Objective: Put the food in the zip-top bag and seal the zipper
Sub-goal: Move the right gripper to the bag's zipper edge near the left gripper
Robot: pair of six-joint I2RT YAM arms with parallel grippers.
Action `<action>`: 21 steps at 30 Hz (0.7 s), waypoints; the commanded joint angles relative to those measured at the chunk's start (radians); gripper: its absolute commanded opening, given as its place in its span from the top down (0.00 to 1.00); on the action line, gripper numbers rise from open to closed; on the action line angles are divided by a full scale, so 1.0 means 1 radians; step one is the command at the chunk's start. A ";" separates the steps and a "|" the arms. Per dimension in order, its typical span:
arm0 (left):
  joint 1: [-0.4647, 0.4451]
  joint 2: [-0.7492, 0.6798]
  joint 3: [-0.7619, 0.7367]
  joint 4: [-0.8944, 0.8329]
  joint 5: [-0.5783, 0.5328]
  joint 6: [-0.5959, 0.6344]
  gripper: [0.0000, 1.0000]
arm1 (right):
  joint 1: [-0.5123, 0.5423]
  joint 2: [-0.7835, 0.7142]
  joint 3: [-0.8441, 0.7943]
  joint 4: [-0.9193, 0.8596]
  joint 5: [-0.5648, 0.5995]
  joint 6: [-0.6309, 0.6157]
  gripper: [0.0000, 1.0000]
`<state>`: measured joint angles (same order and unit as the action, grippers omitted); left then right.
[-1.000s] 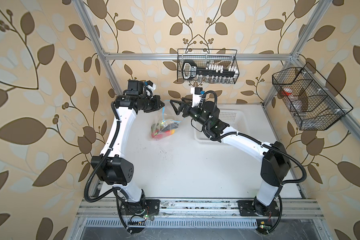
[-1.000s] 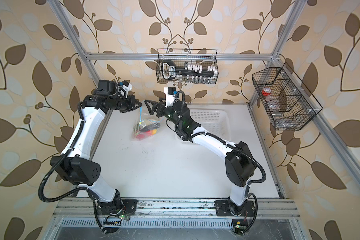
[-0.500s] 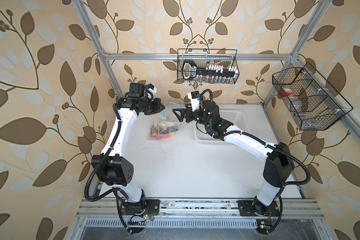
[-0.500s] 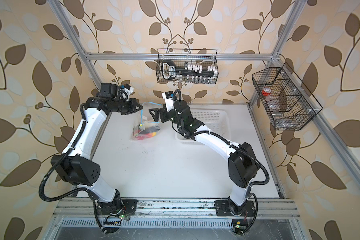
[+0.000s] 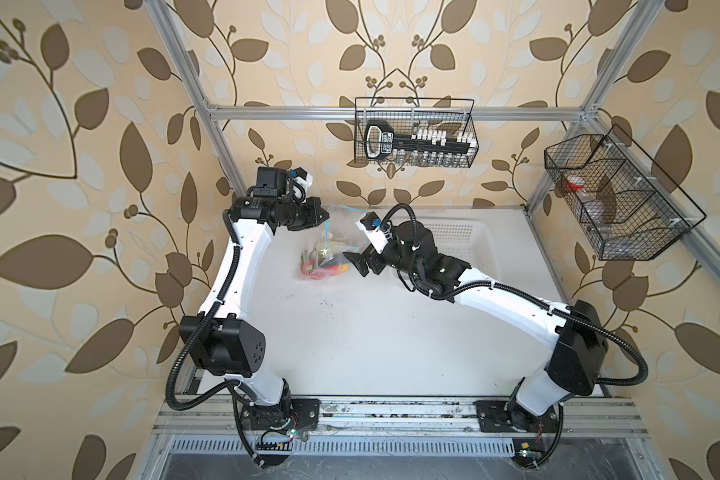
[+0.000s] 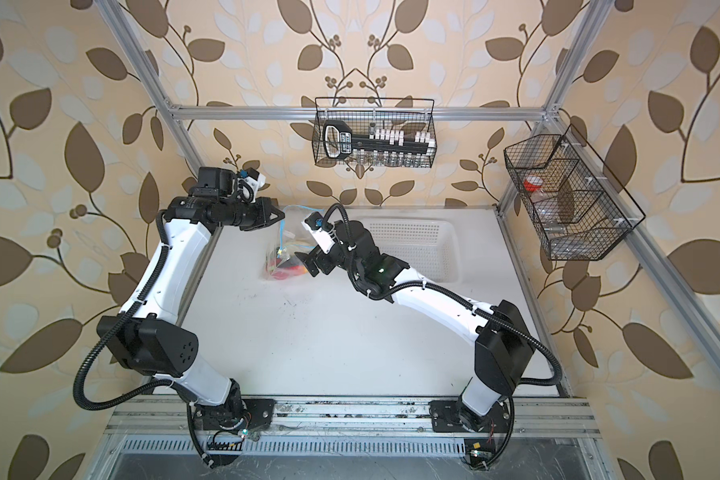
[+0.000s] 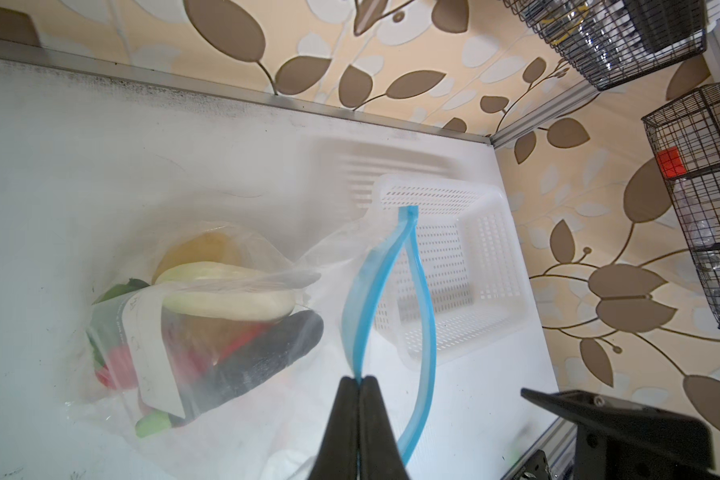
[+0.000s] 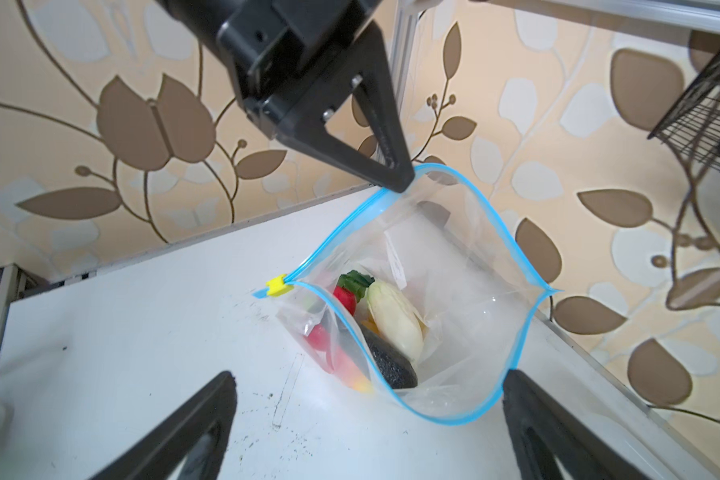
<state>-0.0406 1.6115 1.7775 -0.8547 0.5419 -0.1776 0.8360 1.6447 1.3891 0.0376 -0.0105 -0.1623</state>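
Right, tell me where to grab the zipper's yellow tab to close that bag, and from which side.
Pinch the yellow tab, jaws either side of the strip, coming in over the table beyond the bag's corner. It sticks out at the zipper's end, clear of the gaping mouth, while the left gripper pins the rim.

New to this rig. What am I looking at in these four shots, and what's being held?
Two white robot arms are mounted at a table's front edge, each ending in a two-finger gripper. Two pictures look down from overhead, side by side; the other two come from cameras on the arms' wrists. On the table: a clear bag with toy food inside, and a white basket. The left gripper is shut on the bag's blue zipper, holding the mouth up and open. The right gripper is open, holding nothing, near the bag.
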 commanded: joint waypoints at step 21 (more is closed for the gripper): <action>-0.018 -0.032 -0.001 -0.002 0.066 0.073 1.00 | 0.164 0.007 0.056 -0.178 0.106 -0.492 0.33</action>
<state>-0.0475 1.6089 1.7538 -0.8455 0.5751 -0.1368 1.0012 1.6421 1.3861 -0.0937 0.0689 -0.5777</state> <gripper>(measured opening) 0.049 0.677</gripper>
